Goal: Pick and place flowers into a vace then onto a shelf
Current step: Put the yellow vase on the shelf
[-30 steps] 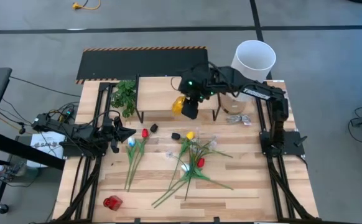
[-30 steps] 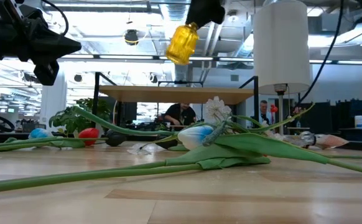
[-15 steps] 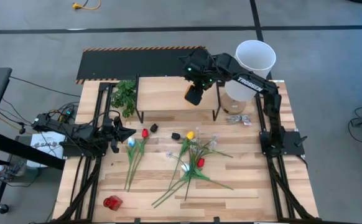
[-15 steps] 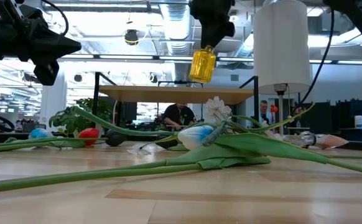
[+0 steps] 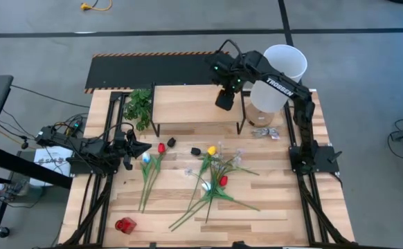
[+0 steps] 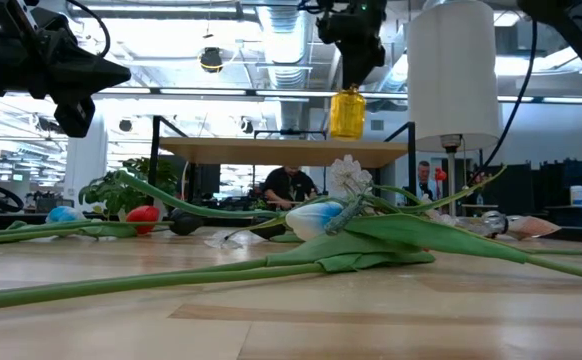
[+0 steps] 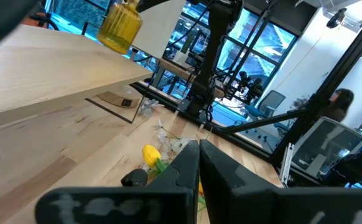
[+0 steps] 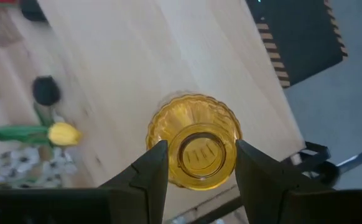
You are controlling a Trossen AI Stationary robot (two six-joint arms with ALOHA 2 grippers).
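My right gripper (image 5: pixel 224 100) hovers over the right part of the shelf (image 5: pixel 184 105), a light-wood board on black legs, and is shut on a yellow glass vase (image 6: pixel 347 112). The vase is upright, and its base is just above the shelf top (image 6: pixel 271 150). The flowers (image 5: pixel 215 176) lie flat on the table in front of the shelf: yellow (image 5: pixel 211 149), red (image 5: pixel 161 147), black and pale-blue tulip heads among them. My left gripper (image 5: pixel 142 147) is shut and waits near the table's left side, close to the red tulip. My right gripper holds the vase at its neck (image 8: pixel 199 152), pinched between the two fingers (image 8: pixel 153 171), one on each side. The fingers come from above, pointing down. The vase hangs upright below them, over the shelf's right end; whether its base touches the board I cannot tell.
A tall white cylinder (image 5: pixel 282 66) stands at the table's far right corner beside the right arm. A green leaf sprig (image 5: pixel 140 105) lies left of the shelf, clear wrapping (image 5: pixel 262 131) to its right, and a small red object (image 5: pixel 124 224) near the front left edge.
My right gripper has carried the vase from above the shelf's near part toward the far right, over the board. The vase hung tilted a second ago and now stands upright. It has also come down closer to the shelf top.
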